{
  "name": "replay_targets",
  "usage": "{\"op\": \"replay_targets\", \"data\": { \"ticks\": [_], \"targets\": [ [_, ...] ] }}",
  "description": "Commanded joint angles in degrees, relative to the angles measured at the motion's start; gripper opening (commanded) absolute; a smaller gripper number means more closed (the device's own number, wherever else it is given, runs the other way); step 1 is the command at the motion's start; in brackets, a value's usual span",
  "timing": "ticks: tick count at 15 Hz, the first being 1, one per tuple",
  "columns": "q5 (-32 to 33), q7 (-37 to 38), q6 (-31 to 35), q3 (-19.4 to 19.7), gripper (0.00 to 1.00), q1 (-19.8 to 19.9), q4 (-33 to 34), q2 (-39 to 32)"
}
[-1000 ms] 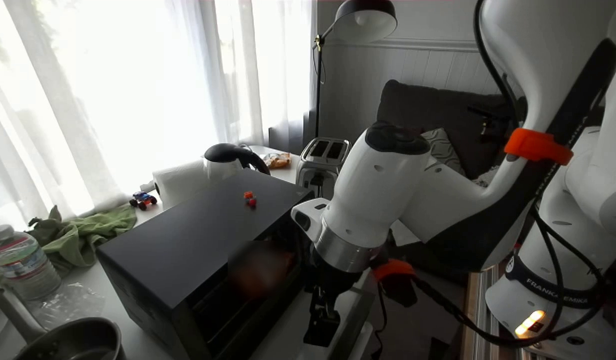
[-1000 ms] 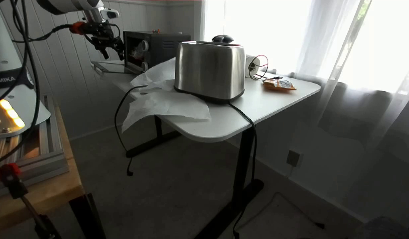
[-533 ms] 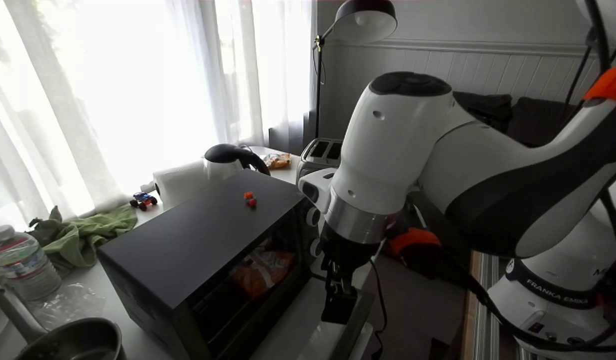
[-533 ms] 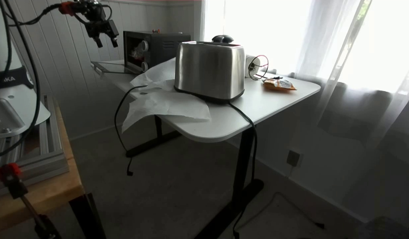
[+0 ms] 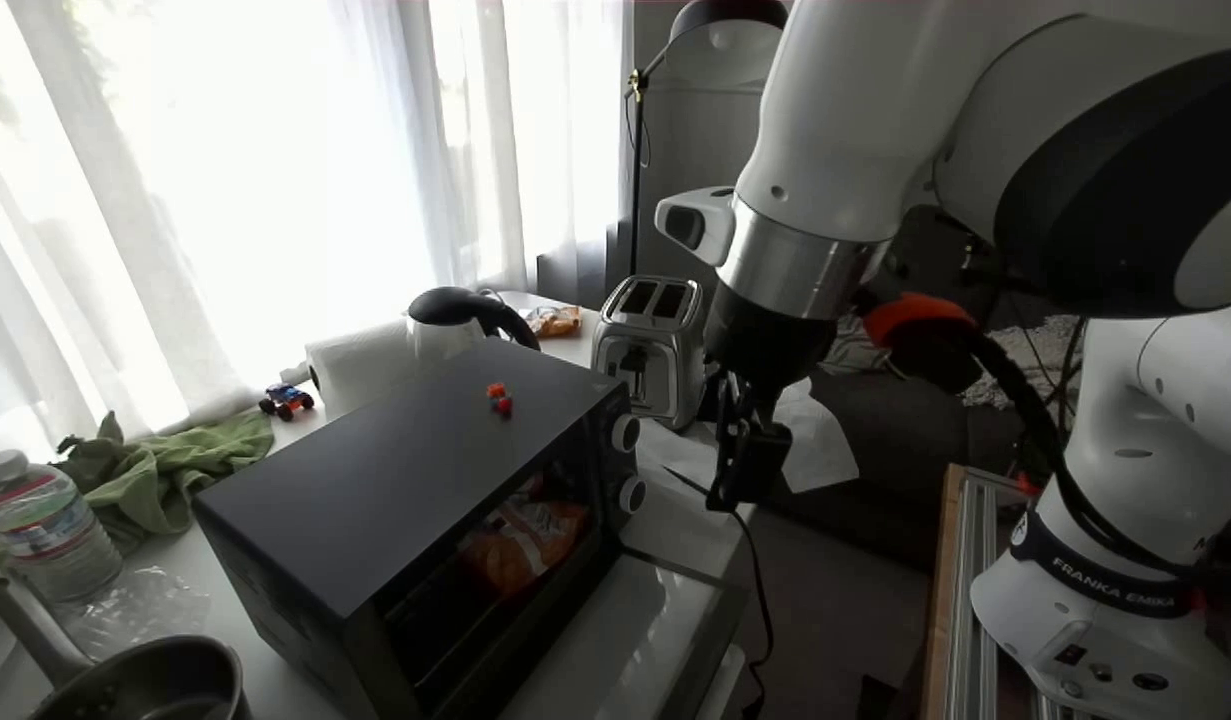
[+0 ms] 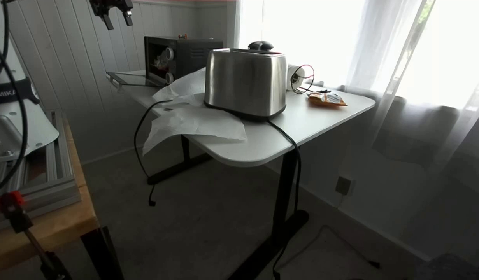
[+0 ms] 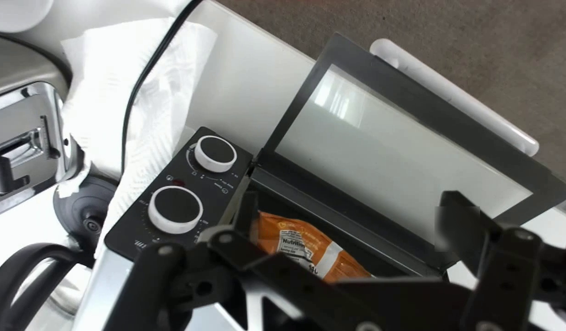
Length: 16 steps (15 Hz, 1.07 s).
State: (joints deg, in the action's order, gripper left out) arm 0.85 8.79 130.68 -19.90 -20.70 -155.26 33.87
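Observation:
My gripper is open and empty, raised in the air in front of the black toaster oven. In an exterior view its parted fingers show at the top edge, above and apart from the oven. The oven door is folded down open. An orange bag with white print lies inside the oven. In the wrist view the fingers are wide apart over the oven front, and the bag shows between and beyond them, partly hidden. A small red-orange toy sits on the oven top.
A steel toaster stands beside the oven with white paper sheets and a cord. A kettle, paper roll, water bottle, green cloth, toy truck and pot surround the oven. Another orange packet lies on the table.
My gripper has moved up and away from the oven's front, toward the robot base's side. The oven, its open door and the bag inside have stayed in place. The gripper stays open.

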Motion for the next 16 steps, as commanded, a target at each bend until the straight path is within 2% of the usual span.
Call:
{"op": "replay_targets", "data": {
  "ticks": [1,6,12,13,16],
  "targets": [
    [-1.06,-3.51,-4.02,2.73,1.0,-1.58,-1.68,7.75],
    [-1.72,-5.99,-5.66,4.33,1.0,-2.66,-1.94,13.19],
    [-1.58,-5.94,-6.44,4.11,1.0,-3.74,-2.9,19.2],
    [-0.68,-4.94,-5.25,2.94,1.0,-2.14,-0.74,14.9],
    [-0.72,-4.97,-5.64,2.94,1.0,-2.23,-1.34,16.86]
  ]
}}
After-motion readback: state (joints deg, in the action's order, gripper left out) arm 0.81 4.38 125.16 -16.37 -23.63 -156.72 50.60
